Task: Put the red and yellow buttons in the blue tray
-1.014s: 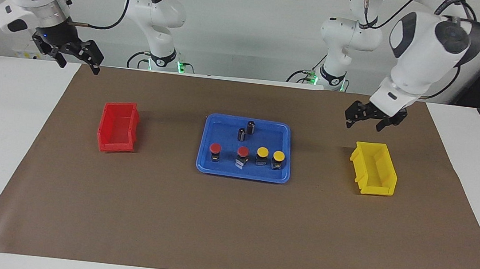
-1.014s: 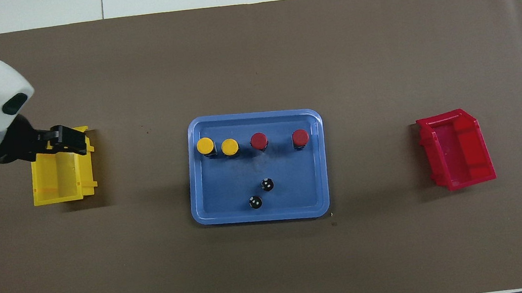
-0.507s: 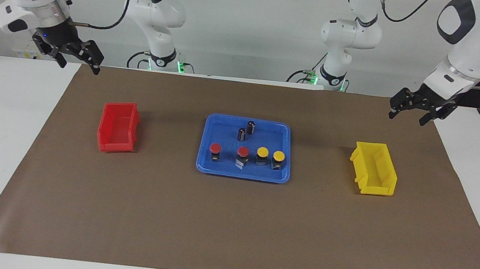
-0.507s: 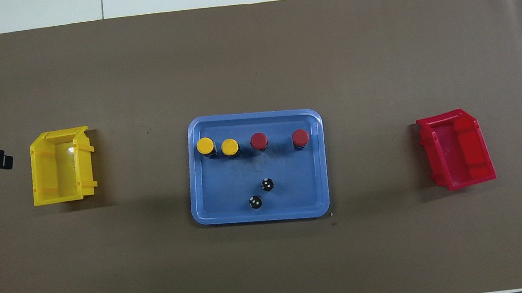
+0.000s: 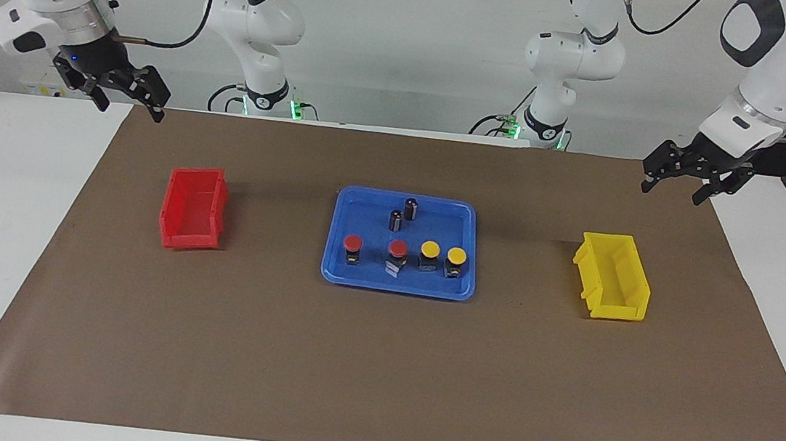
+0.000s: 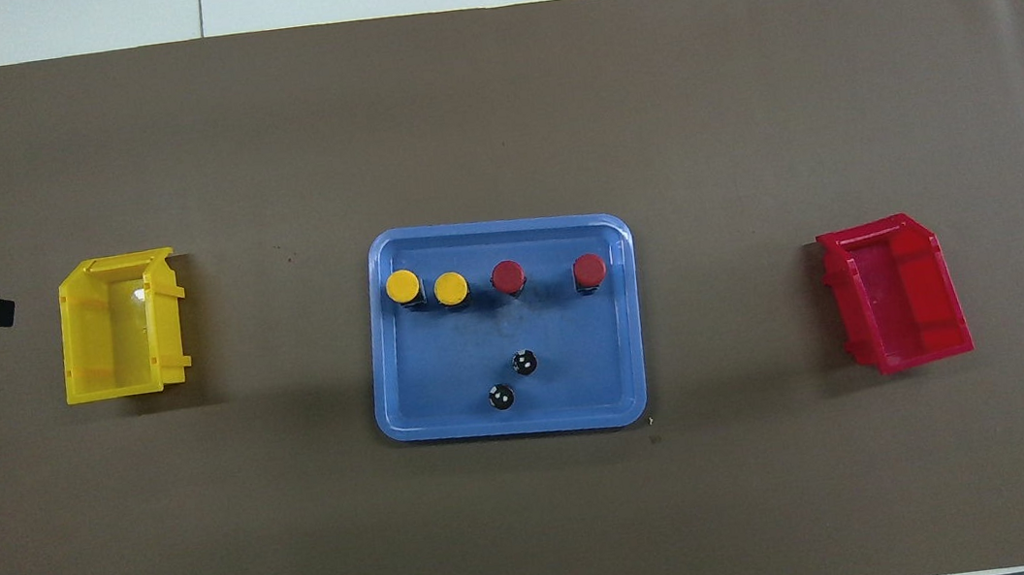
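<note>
Red and yellow buttons, four small push buttons on black square bases: all four stand upright in one row inside the flat bright-blue plastic tray (image 5: pixel 338 273), along its edge farthest from the robots. Two red round caps (image 5: pixel 353 242) (image 5: pixel 398 249) toward the right arm's end of the row, two yellow round caps (image 5: pixel 430 248) (image 5: pixel 456 256) toward the left arm's end. Second red one shows a pale patch at its base, nature unclear. Spaced apart, none touching its neighbour in the overhead view (image 6: pixel 402 286) (image 6: pixel 451 288) (image 6: pixel 508 276) (image 6: pixel 589 269).

Also in the tray, nearer the robots: two dark capless cylinders (image 5: pixel 396 220) (image 5: pixel 410 208), upright, close together.

Likely light, rigid plastic; domed caps probably smooth and prone to slip. Top-heavy look, narrow base under wide cap, so apt to tip if nudged sideways. Best hold judged on the flat sides of the black base, fingers coming straight down past the cap; gaps in the row look tight for that between the two yellow ones.

Small red plastic bin (image 5: pixel 194 208) and small yellow plastic bin (image 5: pixel 612 276) on the brown paper mat (image 5: pixel 378 365), each well apart from the tray, both looking empty.

Left gripper (image 5: pixel 681 179) raised over the mat's corner near the yellow bin, fingers spread, holding nothing. Right gripper (image 5: pixel 121 94) raised over the corner near the red bin, fingers likewise spread and empty. Task judged complete as laid.
</note>
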Action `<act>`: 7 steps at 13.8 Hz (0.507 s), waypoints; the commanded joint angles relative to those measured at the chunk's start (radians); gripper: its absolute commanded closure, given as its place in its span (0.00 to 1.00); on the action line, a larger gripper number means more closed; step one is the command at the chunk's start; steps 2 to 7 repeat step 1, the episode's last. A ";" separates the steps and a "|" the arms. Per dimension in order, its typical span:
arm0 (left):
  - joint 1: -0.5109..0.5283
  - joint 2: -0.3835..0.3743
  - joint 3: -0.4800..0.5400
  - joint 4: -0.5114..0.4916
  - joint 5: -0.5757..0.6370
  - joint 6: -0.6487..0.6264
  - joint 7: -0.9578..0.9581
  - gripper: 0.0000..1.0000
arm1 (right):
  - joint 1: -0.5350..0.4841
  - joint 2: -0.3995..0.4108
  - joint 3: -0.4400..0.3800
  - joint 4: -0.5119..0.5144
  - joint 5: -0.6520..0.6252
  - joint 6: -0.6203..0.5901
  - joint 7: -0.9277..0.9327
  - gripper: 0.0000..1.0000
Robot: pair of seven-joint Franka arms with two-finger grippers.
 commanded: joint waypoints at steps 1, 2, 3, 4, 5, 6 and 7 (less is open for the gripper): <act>-0.004 0.107 -0.006 0.145 0.023 -0.085 0.009 0.00 | -0.012 -0.012 0.008 -0.013 0.009 -0.013 -0.028 0.00; -0.004 0.107 -0.006 0.145 0.023 -0.085 0.009 0.00 | -0.012 -0.012 0.008 -0.013 0.009 -0.013 -0.028 0.00; -0.004 0.107 -0.006 0.145 0.023 -0.085 0.009 0.00 | -0.012 -0.012 0.008 -0.013 0.009 -0.013 -0.028 0.00; -0.004 0.107 -0.006 0.145 0.023 -0.085 0.009 0.00 | -0.012 -0.012 0.008 -0.013 0.009 -0.013 -0.028 0.00; -0.004 0.107 -0.006 0.145 0.023 -0.085 0.009 0.00 | -0.012 -0.012 0.008 -0.013 0.009 -0.013 -0.028 0.00; -0.004 0.107 -0.006 0.145 0.023 -0.085 0.009 0.00 | -0.012 -0.012 0.008 -0.013 0.009 -0.013 -0.028 0.00; -0.004 0.107 -0.006 0.145 0.023 -0.085 0.009 0.00 | -0.012 -0.012 0.008 -0.013 0.009 -0.013 -0.028 0.00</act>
